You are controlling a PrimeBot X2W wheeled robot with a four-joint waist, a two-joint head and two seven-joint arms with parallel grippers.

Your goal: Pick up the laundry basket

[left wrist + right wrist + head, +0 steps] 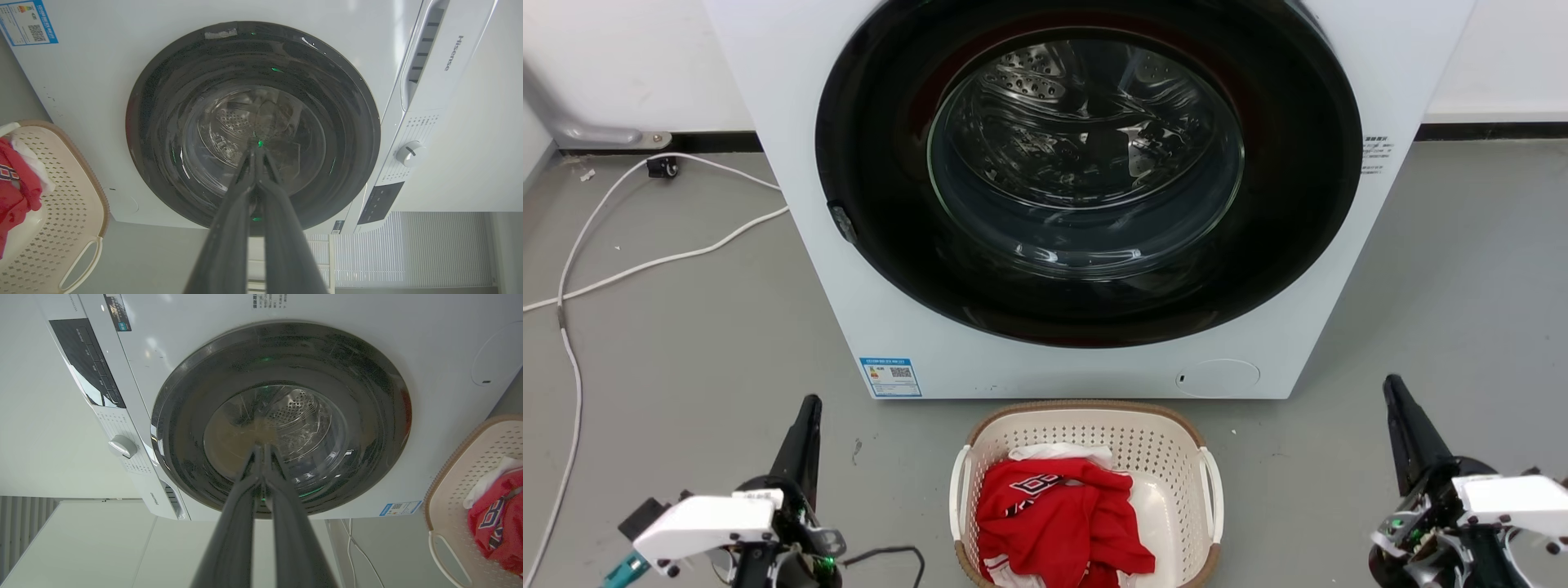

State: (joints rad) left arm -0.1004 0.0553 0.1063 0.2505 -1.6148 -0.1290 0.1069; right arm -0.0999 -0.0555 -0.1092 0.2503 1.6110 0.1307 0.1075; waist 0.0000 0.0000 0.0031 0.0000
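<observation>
The laundry basket (1152, 445) stands on the grey floor just in front of the washing machine, cream-white with perforated walls, a brown rim and white side handles. Red and white clothes (1058, 518) lie in it. My left gripper (810, 402) is at the lower left, well apart from the basket, fingers together and empty. My right gripper (1390, 382) is at the lower right, equally far off, also shut and empty. The basket (61, 196) shows at the left edge of the left wrist view, behind my left gripper (256, 149). In the right wrist view the basket (470, 486) sits right of my right gripper (261, 446).
A white front-loading washing machine (849, 269) with a dark round glass door (1086, 163) fills the space behind the basket. White cables (645, 261) trail over the floor at the left. A thin black cable (890, 555) lies near my left arm.
</observation>
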